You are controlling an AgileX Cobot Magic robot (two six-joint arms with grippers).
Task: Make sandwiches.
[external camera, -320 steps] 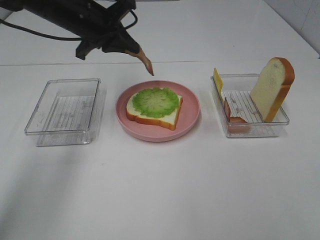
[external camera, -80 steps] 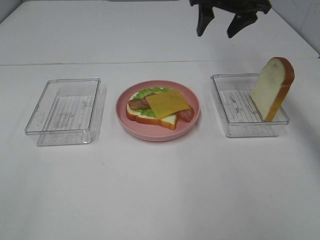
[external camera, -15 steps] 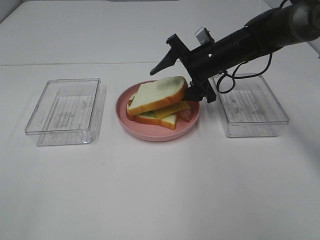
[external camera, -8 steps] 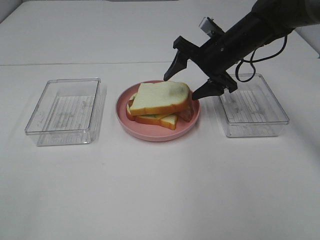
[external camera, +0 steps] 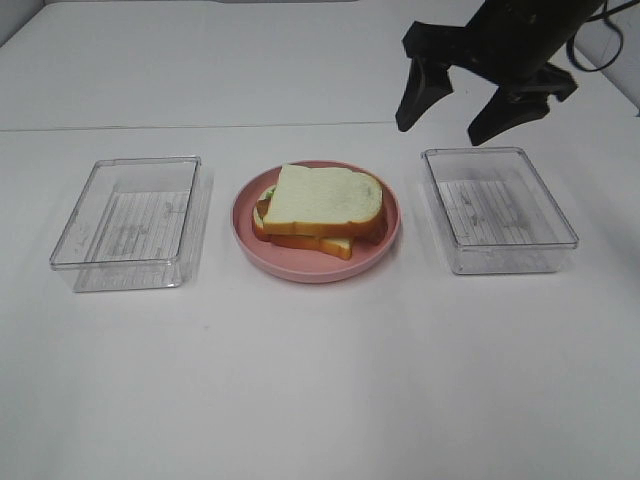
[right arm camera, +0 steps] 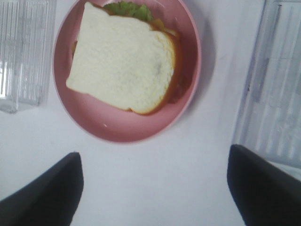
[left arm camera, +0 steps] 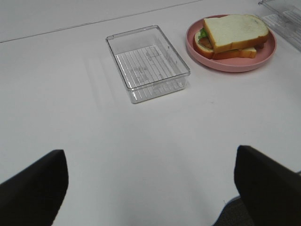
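Observation:
A stacked sandwich [external camera: 318, 210] lies on the round pink plate [external camera: 383, 243] in the middle of the table; its top white bread slice [right arm camera: 123, 64] covers the layers, with a bit of green lettuce [right arm camera: 127, 8] peeking out at one edge. My right gripper [external camera: 484, 105] hangs open and empty high above the table, behind and to the right of the plate. In the right wrist view its fingers [right arm camera: 51, 193] frame the plate from above. My left gripper [left arm camera: 150, 188] stands open and empty, far from the sandwich [left arm camera: 231, 35], and is out of the exterior high view.
A clear plastic tray [external camera: 128, 220] stands left of the plate and another clear tray [external camera: 498, 208] right of it; nothing shows inside either. White table surface stretches in front of them.
The right gripper has let go of the top bread slice, which now lies flat on the stack. It has risen and pulled back to the right, above the right tray's far end.

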